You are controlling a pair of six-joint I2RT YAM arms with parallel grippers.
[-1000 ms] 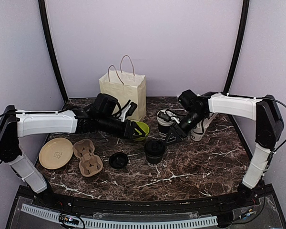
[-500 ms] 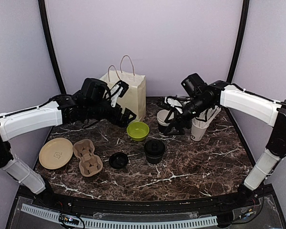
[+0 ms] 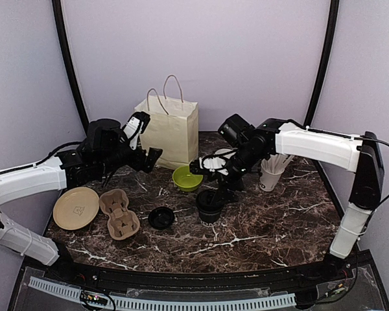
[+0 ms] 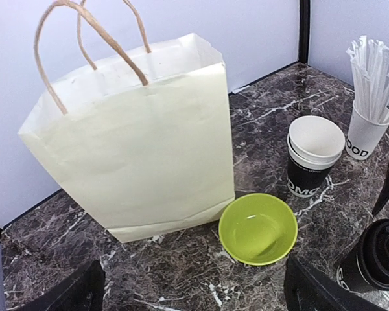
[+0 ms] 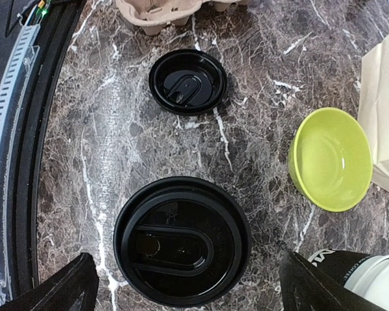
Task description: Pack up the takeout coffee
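One black coffee cup, black-lidded.

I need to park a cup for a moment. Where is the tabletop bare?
Widest bare marble lies right of the lidded cup, toward the near edge. Crowded: bowl, bag, open cup, straw cup cluster at the back.

Counter: polished, dark marble-look stone. Bag: matt paper. Bowl: glossy plastic. Cup lid: smooth black plastic.
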